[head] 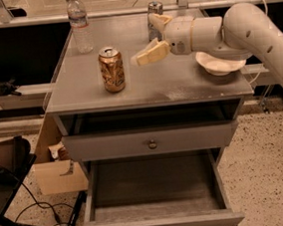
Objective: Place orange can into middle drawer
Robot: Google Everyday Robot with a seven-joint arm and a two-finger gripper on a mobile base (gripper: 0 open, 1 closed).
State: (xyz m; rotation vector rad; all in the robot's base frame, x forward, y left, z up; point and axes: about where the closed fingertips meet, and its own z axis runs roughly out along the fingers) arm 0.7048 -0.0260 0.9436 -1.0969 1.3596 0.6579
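Observation:
The orange can (112,69) stands upright on the grey cabinet top (179,84), left of centre. My gripper (150,38) is open and empty, held above the top just right of the can, its two cream fingers (151,54) spread and pointing left toward it without touching. The middle drawer (155,191) is pulled out below, its dark floor bare. The upper drawer front with a round knob (152,144) is partly pulled out above it.
A clear water bottle (79,23) stands at the back left of the top. A slim silver can (155,19) stands behind my gripper. A white bowl (221,63) sits under my arm at the right. A cardboard box (57,170) and cables lie on the floor at the left.

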